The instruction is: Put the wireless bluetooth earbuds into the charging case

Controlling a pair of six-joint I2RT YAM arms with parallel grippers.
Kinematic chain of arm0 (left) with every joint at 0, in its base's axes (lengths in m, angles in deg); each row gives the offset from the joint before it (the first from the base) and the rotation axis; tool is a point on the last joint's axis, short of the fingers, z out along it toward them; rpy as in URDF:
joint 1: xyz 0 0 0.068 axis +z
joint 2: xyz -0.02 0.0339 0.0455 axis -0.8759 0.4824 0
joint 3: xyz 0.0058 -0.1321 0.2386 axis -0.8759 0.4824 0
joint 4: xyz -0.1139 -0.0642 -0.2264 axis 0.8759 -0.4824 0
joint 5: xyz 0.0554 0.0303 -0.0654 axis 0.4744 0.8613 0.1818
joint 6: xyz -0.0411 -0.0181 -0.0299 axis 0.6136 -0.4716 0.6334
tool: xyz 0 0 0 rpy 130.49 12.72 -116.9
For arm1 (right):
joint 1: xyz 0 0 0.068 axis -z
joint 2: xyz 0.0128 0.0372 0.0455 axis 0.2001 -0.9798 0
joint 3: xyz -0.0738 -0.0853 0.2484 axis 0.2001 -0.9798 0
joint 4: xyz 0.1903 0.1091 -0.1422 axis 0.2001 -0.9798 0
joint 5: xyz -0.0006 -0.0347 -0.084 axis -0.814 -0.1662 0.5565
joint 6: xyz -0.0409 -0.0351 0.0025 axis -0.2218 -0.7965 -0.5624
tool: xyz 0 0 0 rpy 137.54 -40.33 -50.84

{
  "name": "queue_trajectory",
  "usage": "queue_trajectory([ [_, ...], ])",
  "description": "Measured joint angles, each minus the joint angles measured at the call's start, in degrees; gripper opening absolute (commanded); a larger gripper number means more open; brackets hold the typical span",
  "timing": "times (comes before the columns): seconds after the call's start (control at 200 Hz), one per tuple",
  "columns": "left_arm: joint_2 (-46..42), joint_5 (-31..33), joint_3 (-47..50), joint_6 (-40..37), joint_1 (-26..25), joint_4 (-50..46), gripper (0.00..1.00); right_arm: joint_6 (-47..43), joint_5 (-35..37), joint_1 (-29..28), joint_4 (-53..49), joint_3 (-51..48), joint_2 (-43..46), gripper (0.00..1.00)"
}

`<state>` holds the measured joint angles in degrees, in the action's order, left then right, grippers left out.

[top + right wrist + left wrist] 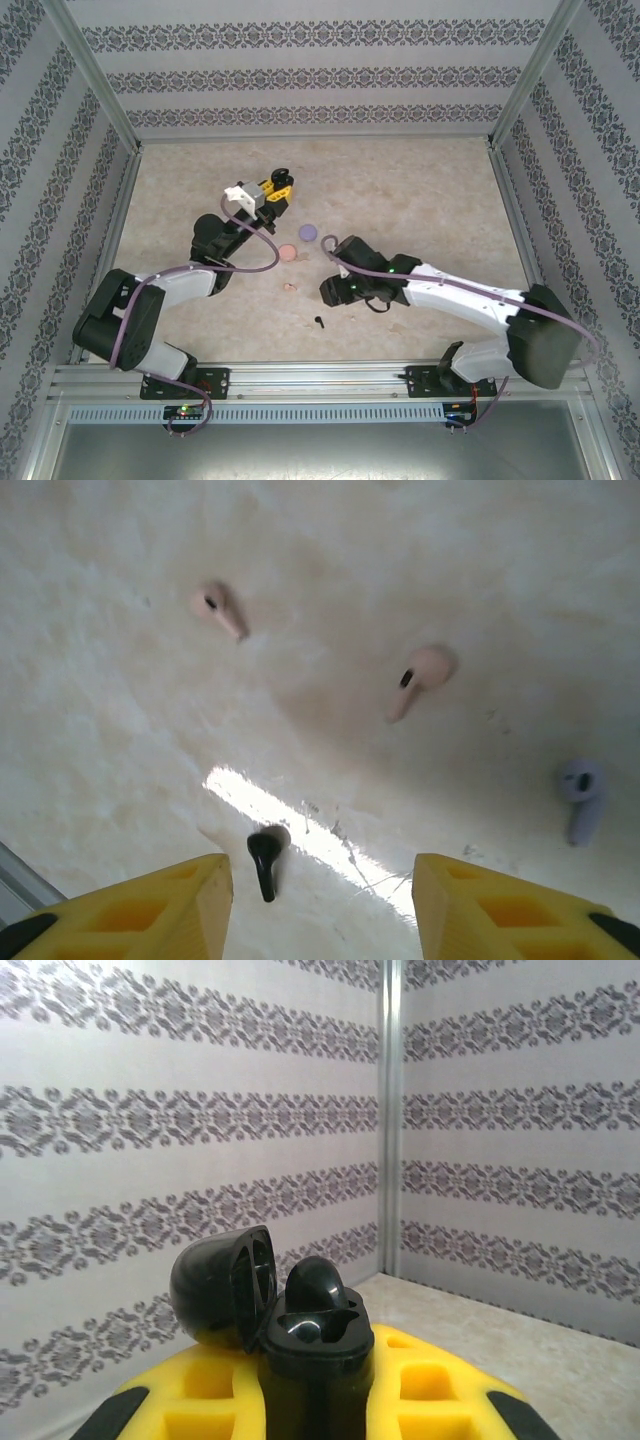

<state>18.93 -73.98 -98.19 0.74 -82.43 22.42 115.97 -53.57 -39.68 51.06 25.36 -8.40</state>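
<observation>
My left gripper [276,186] [315,1392] is raised over the far table, shut on the black charging case [283,174] [312,1345]. The case's lid [215,1290] hangs open to the left. One black earbud [318,1285] sits in the case, and the slot beside it is empty. My right gripper [327,293] [320,905] hovers open above the table. The other black earbud [319,322] [263,855] lies below it, close to the left finger [150,912]. Farther off lie two pale pink earbuds [220,605] [420,675] and a purple earbud [580,792].
A round purple case [308,232] and a round pink case [288,252] lie on the table between the two grippers. Patterned walls and metal posts [390,1110] enclose the table on three sides.
</observation>
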Motion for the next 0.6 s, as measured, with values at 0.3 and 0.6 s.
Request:
queue_trajectory([
  [0.3, -5.9, 2.2, 2.1, 0.0, 2.1, -0.2, 0.0, -1.4, 1.3, -6.3, -1.3, 4.6, -11.3, 0.46],
  [0.6, -6.7, 2.3, 2.6, 0.0, 3.3, -0.4, 0.0, -1.8, 4.0, -9.9, -3.7, 9.7, -18.1, 0.45],
])
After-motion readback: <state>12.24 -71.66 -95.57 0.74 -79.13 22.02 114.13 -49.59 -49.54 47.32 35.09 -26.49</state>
